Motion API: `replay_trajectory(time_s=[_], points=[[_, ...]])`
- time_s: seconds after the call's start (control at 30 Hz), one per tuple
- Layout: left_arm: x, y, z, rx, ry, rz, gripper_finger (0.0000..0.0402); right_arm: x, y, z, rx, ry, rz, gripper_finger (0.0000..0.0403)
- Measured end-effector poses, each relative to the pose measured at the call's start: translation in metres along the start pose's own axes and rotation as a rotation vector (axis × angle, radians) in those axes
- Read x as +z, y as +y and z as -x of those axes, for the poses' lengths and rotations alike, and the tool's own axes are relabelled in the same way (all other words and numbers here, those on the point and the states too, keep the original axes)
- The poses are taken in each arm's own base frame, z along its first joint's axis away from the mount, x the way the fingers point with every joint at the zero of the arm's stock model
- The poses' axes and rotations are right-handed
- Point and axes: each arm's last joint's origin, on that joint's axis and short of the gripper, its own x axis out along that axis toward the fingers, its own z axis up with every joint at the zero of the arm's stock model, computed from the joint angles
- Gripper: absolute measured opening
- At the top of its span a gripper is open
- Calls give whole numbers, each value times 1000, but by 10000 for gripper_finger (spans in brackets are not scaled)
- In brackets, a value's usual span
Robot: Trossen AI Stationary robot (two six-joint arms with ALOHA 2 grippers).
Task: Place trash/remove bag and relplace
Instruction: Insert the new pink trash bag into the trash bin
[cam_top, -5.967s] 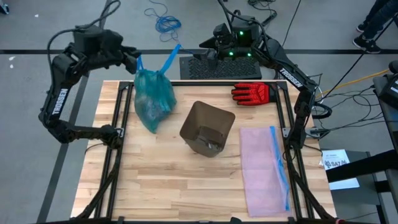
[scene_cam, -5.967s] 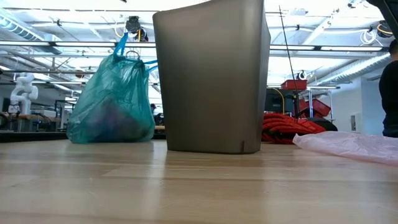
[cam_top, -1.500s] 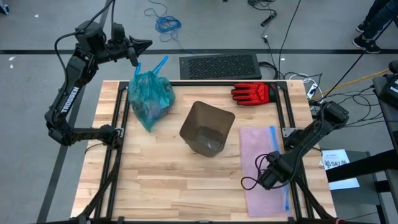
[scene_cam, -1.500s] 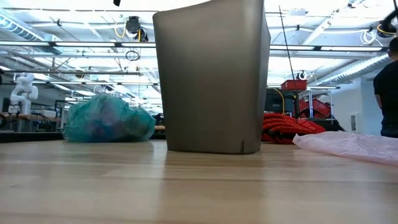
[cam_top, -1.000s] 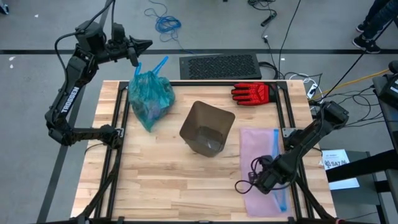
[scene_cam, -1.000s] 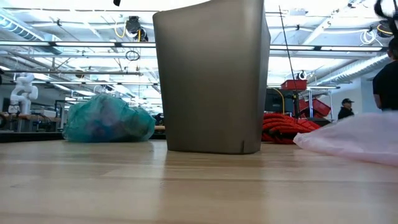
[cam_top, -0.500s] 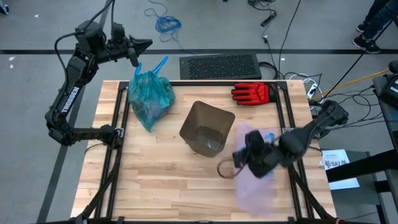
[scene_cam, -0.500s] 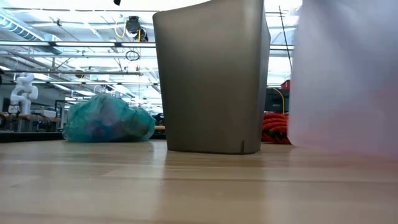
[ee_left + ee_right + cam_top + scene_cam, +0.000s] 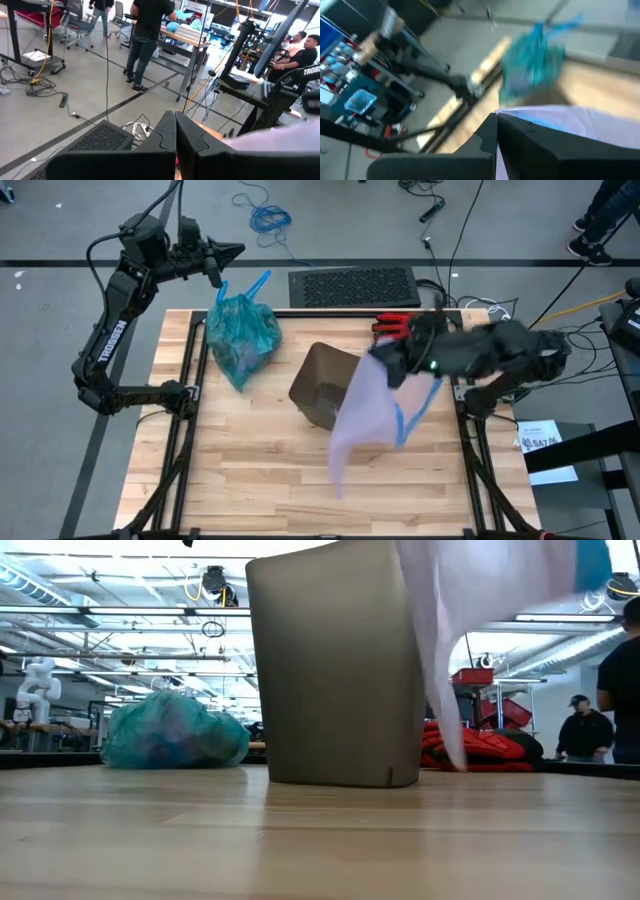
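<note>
Currently, in the high view, the right gripper [image 9: 385, 360] is just beside the bin [image 9: 322, 385], jaws clamped on the pink bag [image 9: 362, 415], which hangs loose over the bin's rim. Risk, as judged: the liner is held at one edge only, so it may drape shut across the opening or slip free during the swing. The right arm reaches across the bench [image 9: 250, 470] toward the bin. The left gripper [image 9: 228, 252] waits beyond the teal bag [image 9: 240, 338], well apart from the bin, jaws closed and empty.

In the low view, the teal bag sits on the bench, apart from the bin; the pink bag hangs beside the bin's wall.

In the right wrist view, the jaws pinch pink film.
</note>
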Motion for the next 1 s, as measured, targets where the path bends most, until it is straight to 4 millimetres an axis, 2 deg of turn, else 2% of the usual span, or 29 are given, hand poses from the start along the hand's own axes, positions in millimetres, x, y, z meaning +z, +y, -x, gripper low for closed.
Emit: replay_trajectory(time_s=[0.17,0.3,0.47,0.6,0.67,0.8,1.0], points=[[0,0,0,0,0,1,0,44,1,11,87,-175,127,0],[1,0,0,-1,-11,-5,0,71,2,16,171,-301,210,0],[3,0,0,5,-28,11,0,90,1,16,301,-372,243,0],[3,0,0,0,-29,35,0,94,2,9,370,-355,252,0],[2,-2,0,-70,-10,35,0,94,4,3,391,-339,260,0],[1,-13,5,-322,49,29,0,98,1,-2,384,-349,280,0],[-5,-50,13,-616,114,-8,0,109,-3,-5,371,-422,291,0]])
